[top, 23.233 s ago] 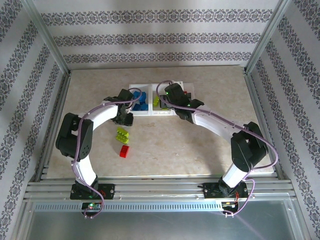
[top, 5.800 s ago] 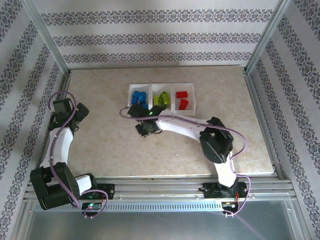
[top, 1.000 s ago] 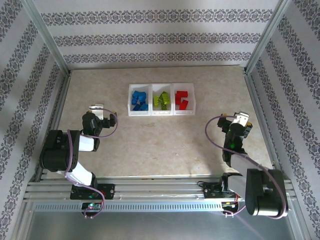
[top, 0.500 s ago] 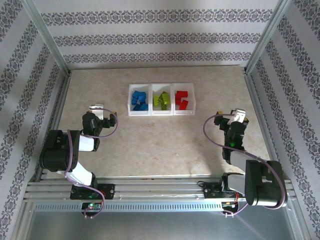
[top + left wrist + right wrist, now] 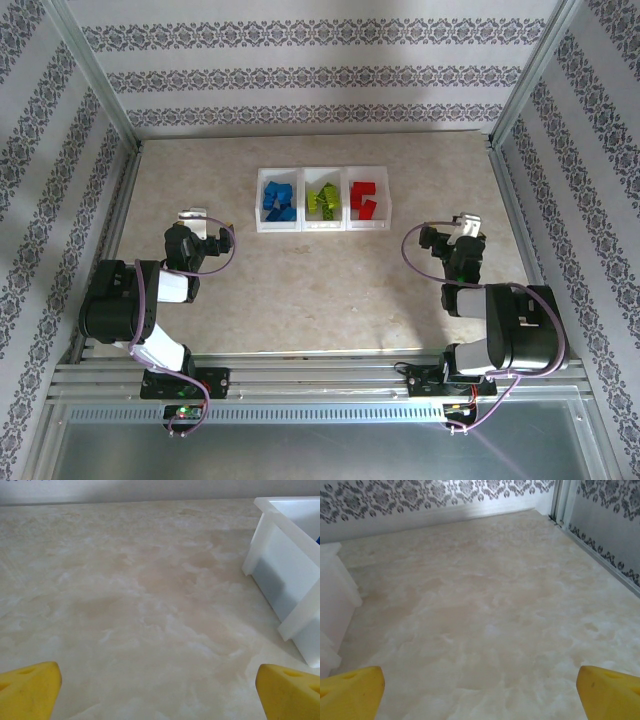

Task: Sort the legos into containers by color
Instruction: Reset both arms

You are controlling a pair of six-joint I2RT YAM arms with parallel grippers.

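Three white containers stand in a row at the table's middle back. The left one [image 5: 262, 200] holds blue legos [image 5: 278, 200], the middle one [image 5: 306, 200] lime green legos [image 5: 323, 200], the right one [image 5: 387, 200] red legos [image 5: 364, 198]. My left gripper [image 5: 200, 228] rests low at the left, open, with bare table between its yellow fingertips [image 5: 30, 690]; a container's wall [image 5: 285, 570] lies ahead to its right. My right gripper [image 5: 450, 230] is still moving at the right, open and empty, its fingertips [image 5: 610, 692] over bare table.
Metal frame rails [image 5: 520, 220] and patterned walls [image 5: 420, 497] bound the marbled table [image 5: 330, 290]. A container's side [image 5: 335, 605] sits at the left edge of the right wrist view. No loose bricks lie on the tabletop.
The right arm has folded back toward its base and its gripper has moved well to the right. The left arm has pulled back from the blue bin; the bins have not moved.
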